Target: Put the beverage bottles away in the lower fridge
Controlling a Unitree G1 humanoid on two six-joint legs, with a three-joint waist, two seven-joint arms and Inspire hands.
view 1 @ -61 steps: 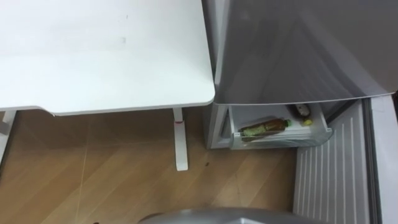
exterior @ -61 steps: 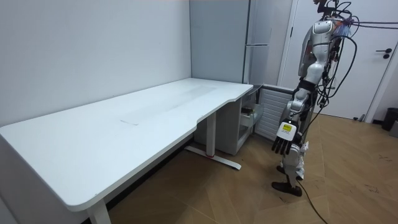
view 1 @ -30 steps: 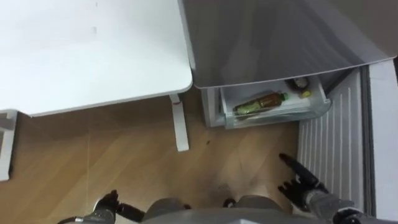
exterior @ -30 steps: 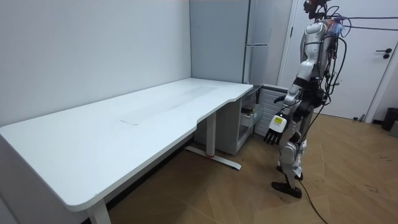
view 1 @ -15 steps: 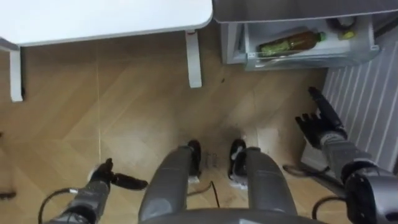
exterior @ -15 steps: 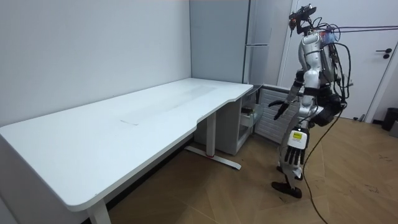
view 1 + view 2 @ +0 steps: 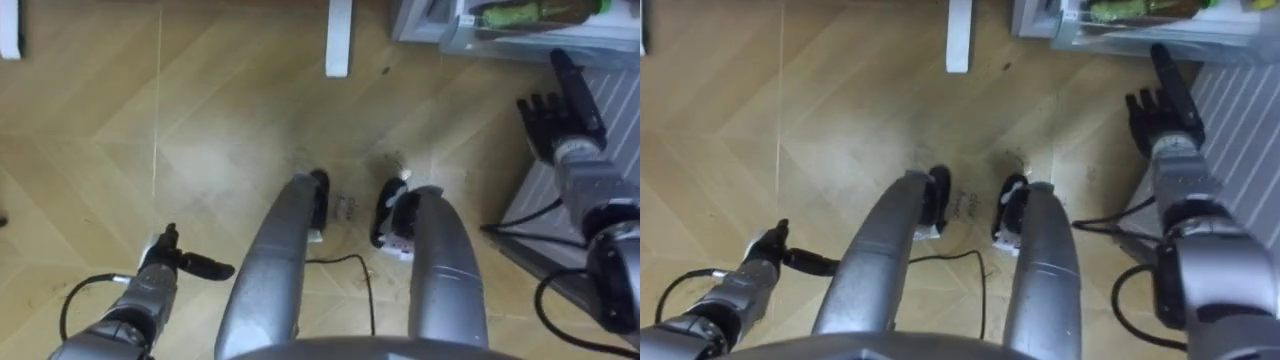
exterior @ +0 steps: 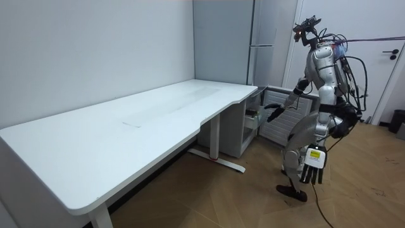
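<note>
— Where is the drink?
— A green bottle (image 7: 540,12) lies on its side in the pulled-out drawer (image 7: 490,38) of the lower fridge, just behind the drawer's front edge. The view's upper edge cuts off part of it.

— Does either hand have it?
— No. The right hand (image 7: 556,120) is stretched toward the drawer's front edge, its fingers (image 7: 564,75) straight and a little spread, holding nothing. One fingertip overlaps the drawer's front wall, but I cannot tell whether it touches.

— And the other?
— The left hand (image 7: 160,272) hangs low at the robot's left side over the wooden floor (image 7: 200,130), fingers loose and straight, empty. In the room view it dangles beside the knee.

— What is around the drawer?
— To its right stands the open lower door (image 7: 620,105), its ribbed white inner face showing. To the drawer's left a white table leg (image 7: 338,40) stands on the floor. It belongs to the long white table (image 8: 126,126) next to the tall grey fridge (image 8: 272,31).

— How does the robot stand?
— It stands before the open compartment with its knees bent and its trunk leaning forward, facing the drawer.
</note>
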